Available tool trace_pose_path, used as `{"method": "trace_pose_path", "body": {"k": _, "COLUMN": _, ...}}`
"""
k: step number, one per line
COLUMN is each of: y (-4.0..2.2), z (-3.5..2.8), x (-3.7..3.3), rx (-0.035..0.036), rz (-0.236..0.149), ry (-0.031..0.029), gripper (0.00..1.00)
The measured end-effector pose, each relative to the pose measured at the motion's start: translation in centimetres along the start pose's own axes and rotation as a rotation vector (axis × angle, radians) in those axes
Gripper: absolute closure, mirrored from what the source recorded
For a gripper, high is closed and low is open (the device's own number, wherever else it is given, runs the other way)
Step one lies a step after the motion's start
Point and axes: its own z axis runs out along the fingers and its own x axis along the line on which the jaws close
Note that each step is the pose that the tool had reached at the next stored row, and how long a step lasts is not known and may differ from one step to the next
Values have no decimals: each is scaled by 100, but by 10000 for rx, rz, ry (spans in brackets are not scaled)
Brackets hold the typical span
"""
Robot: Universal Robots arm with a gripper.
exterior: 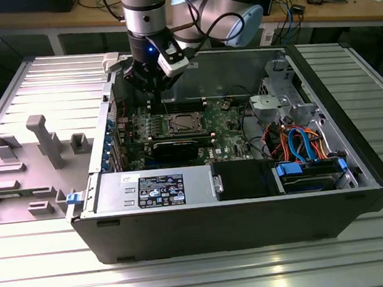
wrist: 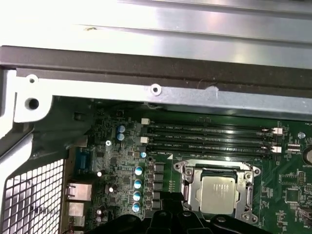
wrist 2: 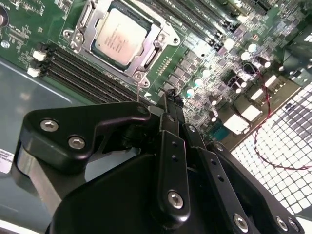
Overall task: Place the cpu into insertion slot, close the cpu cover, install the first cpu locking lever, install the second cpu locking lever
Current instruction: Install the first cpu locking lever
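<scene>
The cpu [wrist 2: 119, 36], a dull silver square, lies flat in the insertion slot [wrist: 181, 171] on the green board; it also shows in the exterior view as the cpu [exterior: 180, 123] and in the first wrist view as the cpu [wrist: 219, 193]. The silvery cpu cover [wrist 2: 152, 54] lies down around its edges. A thin wire lever end [wrist 2: 138, 92] stands up at one socket corner, just off my fingertips. My gripper [wrist 2: 166, 101] is shut with nothing visibly between its fingers. It hangs above the board, beside the socket, toward the case's back wall [exterior: 149, 87].
Long black memory slots [wrist: 209, 139] run beside the socket. The open computer case [exterior: 237, 206] has a power supply along its near edge, and a drive cage and coloured cables at the exterior view's right. Grey plastic fixtures [exterior: 43, 139] stand on the table at the exterior view's left.
</scene>
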Motion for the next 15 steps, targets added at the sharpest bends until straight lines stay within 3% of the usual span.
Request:
{"method": "trace_pose_path", "body": {"k": 7, "y": 126, "z": 61, "x": -3, "rx": -2, "rz": -3, "ry": 1, "gripper": 89}}
{"method": "trace_pose_path", "body": {"k": 10, "y": 215, "z": 79, "x": -13, "rx": 2, "rz": -5, "ry": 1, "gripper": 89}}
{"method": "trace_pose_path", "body": {"k": 12, "y": 219, "z": 85, "x": -45, "rx": 10, "rz": -6, "ry": 1, "gripper": 89}}
{"method": "trace_pose_path", "body": {"k": 14, "y": 216, "z": 94, "x": -97, "rx": 16, "rz": -6, "ry": 2, "gripper": 89}}
{"method": "trace_pose_path", "body": {"k": 15, "y": 202, "z": 133, "x": -277, "rx": 22, "rz": -6, "ry": 2, "gripper": 89}}
